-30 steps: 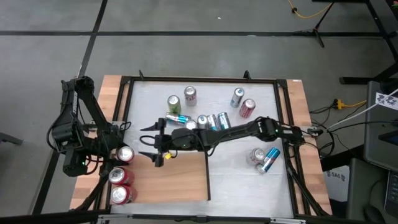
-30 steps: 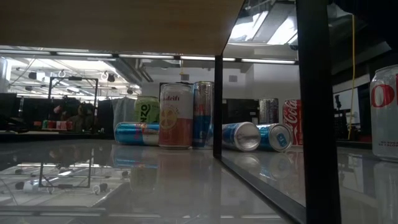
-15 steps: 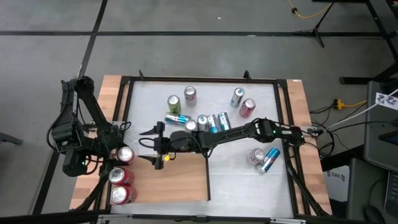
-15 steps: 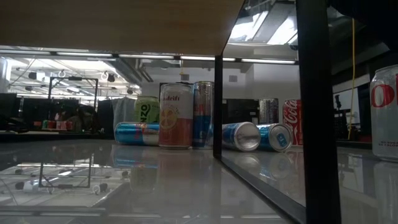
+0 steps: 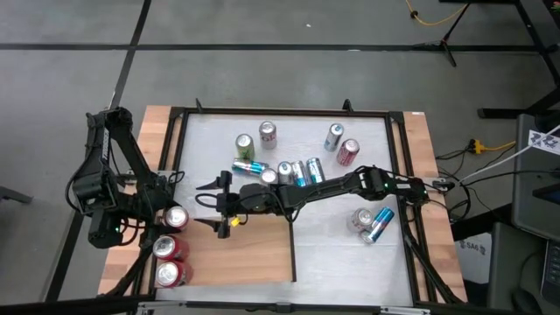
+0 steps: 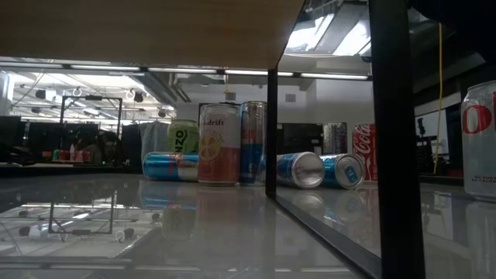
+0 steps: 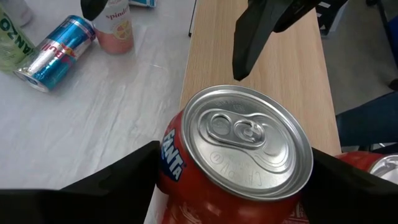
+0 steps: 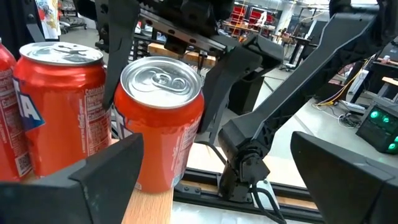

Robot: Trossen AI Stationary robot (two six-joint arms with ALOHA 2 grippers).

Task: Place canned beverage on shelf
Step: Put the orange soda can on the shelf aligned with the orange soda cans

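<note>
An orange can (image 7: 239,134) is tilted at the light wood shelf's far left corner. My left gripper (image 5: 166,213) is opening around the can. Two red cans (image 5: 169,248) (image 5: 169,274) stand in a row nearer along the shelf's left edge. My right gripper (image 5: 204,204) hangs level over the shelf, open and holding nothing. It points at the orange can (image 8: 158,118) from the table's right, a short way off. From the low view the shelf (image 6: 139,23) shows only its underside. My left gripper has the orange can between its two fingers, which lie against opposite sides of its upper wall (image 7: 166,163). The fingers (image 8: 118,43) slant down from the table's left. The can is tilted, its base not flat on the shelf.
Several cans stand or lie on the white table (image 5: 201,140) beyond the shelf, around (image 5: 280,162). Two more cans are at the right (image 5: 372,223), one standing and one lying. A black frame (image 5: 293,254) borders the shelf, and its post (image 6: 395,139) stands close in the low view.
</note>
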